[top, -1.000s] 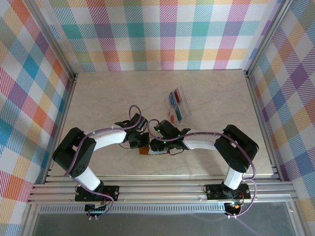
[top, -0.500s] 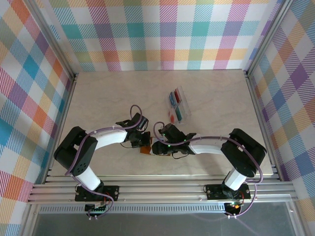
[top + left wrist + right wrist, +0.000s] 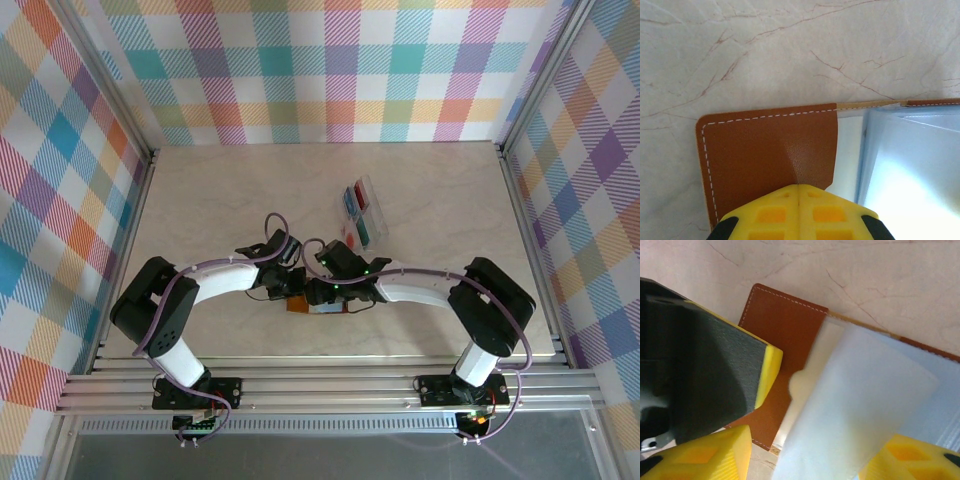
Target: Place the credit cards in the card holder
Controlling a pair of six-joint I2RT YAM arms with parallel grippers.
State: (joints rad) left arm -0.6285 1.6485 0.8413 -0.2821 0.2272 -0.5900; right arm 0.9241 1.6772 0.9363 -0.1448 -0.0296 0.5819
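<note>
Top view: the brown card holder (image 3: 297, 306) lies at lower centre, where my arms meet. The credit cards (image 3: 352, 203) sit in a clear tray (image 3: 378, 238) up and to the right.

Left wrist view: my left gripper (image 3: 799, 202) is closed, tips together on the leather flap (image 3: 765, 150) at bottom centre.

Right wrist view: my right gripper (image 3: 807, 460) is spread, with a clear pocket leaf (image 3: 860, 400) between its fingers.

If my left tips slip, I judge the flap could fold shut.

You are bending both arms inward, elbows out, wrists nearly touching at the centre. Your left gripper (image 3: 290, 292) is pressing its fingers (image 3: 765, 215) together; your right gripper (image 3: 320, 297) is holding its fingers (image 3: 700, 452) spread apart.
</note>
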